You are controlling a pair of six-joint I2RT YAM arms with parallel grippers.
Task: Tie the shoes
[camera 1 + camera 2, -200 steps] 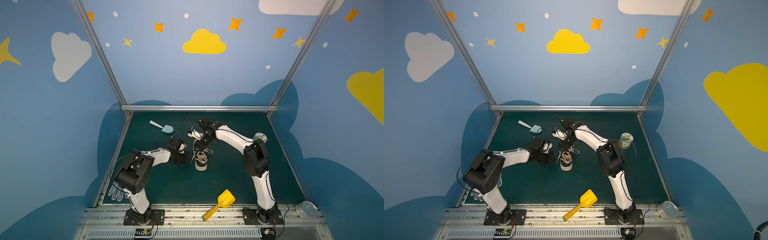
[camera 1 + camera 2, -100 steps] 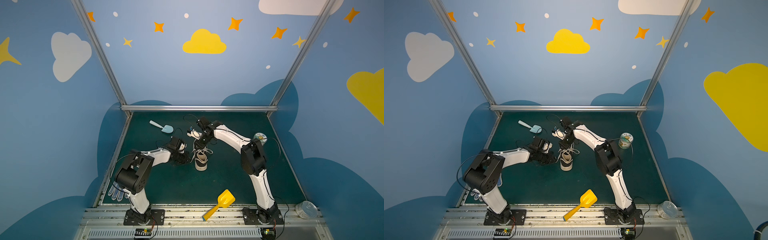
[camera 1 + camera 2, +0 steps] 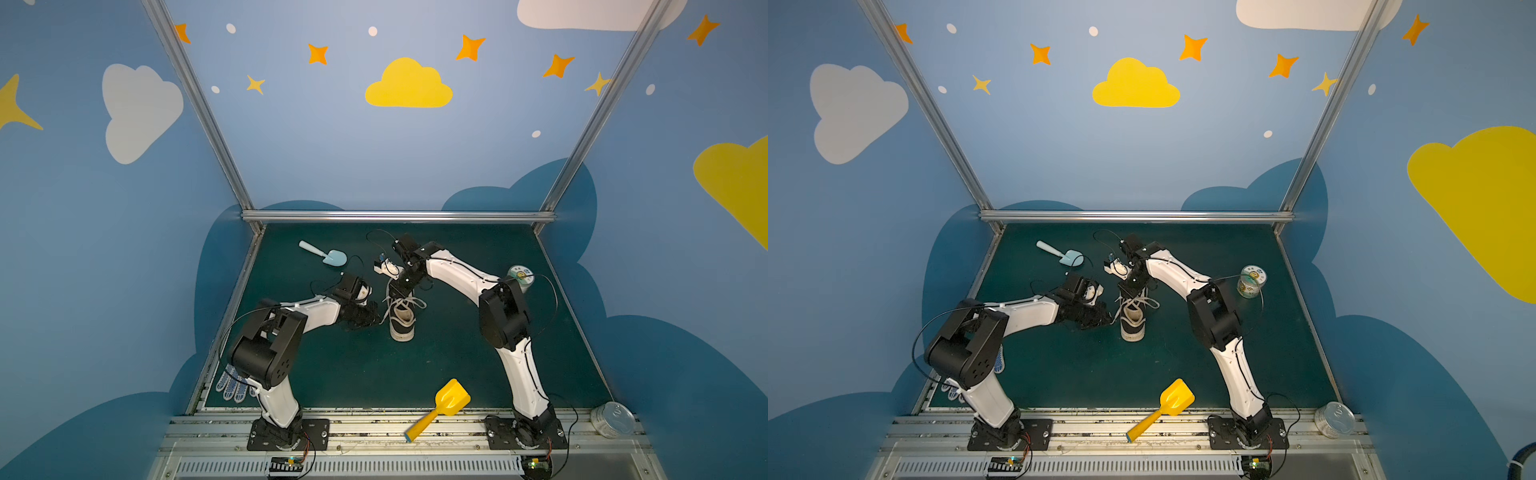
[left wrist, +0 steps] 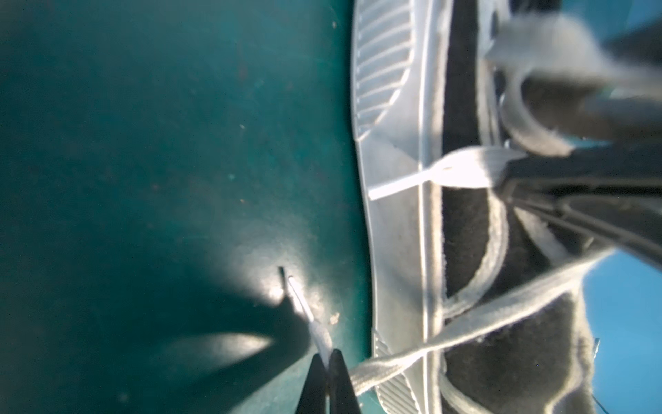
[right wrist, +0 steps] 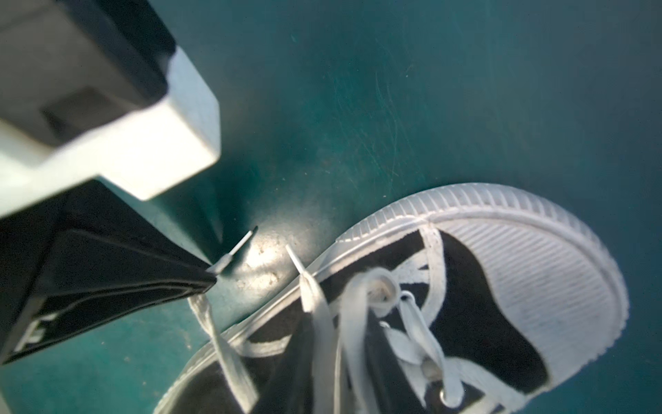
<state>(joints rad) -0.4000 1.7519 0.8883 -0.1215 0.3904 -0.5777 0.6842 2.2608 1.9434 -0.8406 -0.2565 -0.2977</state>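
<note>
- Black canvas shoe (image 3: 402,320) sat where it had a second earlier, mid-mat (image 3: 332,374), toe away from the robot; only the right elbow (image 3: 503,311) had swung slightly inward
- Top views were too small to show the grips; the left wrist view showed the left gripper (image 4: 326,362) clenched on a lace (image 4: 315,324) near its aglet (image 4: 295,290), and the right gripper (image 4: 507,179) nipped shut on a second lace (image 4: 462,172)
- Shoe lay just right of the left gripper, with the right gripper over its lacing toward the toe
</note>
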